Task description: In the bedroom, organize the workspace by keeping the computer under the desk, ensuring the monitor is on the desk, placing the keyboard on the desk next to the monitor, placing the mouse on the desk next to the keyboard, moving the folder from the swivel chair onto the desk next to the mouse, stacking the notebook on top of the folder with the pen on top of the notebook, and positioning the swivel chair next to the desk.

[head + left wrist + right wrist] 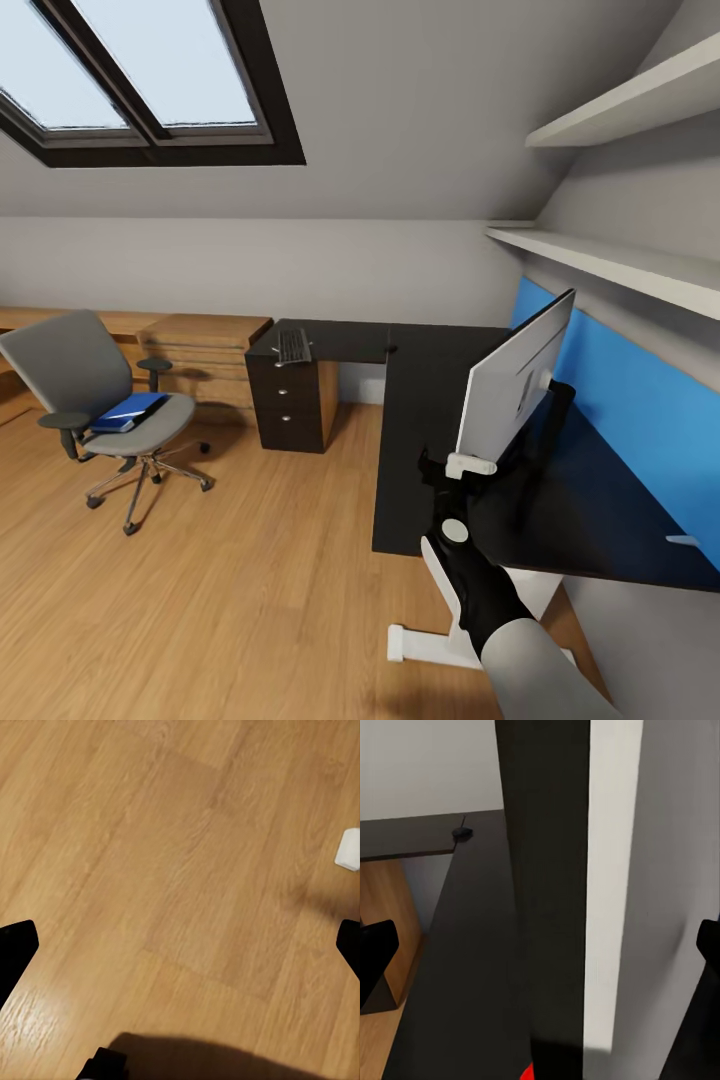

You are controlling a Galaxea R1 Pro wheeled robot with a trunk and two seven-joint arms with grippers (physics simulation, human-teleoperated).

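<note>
Black fingers (376, 956) of the right gripper (452, 478) are seen spread wide at either edge of the right wrist view, with the monitor (515, 385) edge-on between them; whether it is actually clamped cannot be told. From the head view the gripper is placed at the monitor's lower near corner, and the monitor is held tilted, silver-white back outward, over the near wing of the desk (430, 420), with the blue wall panel (640, 420) behind it. The left gripper (180, 945) is seen with fingers apart over bare wood floor (150, 870). Farther along the desk, the keyboard (293, 346) is laid on the far wing above the drawer unit (285, 400), and a small dark object, perhaps the mouse (462, 833), is seen on the top near the inner corner. Well apart on the floor, the chair (100, 410) is stood with the blue folder (130, 410) on its seat.
</note>
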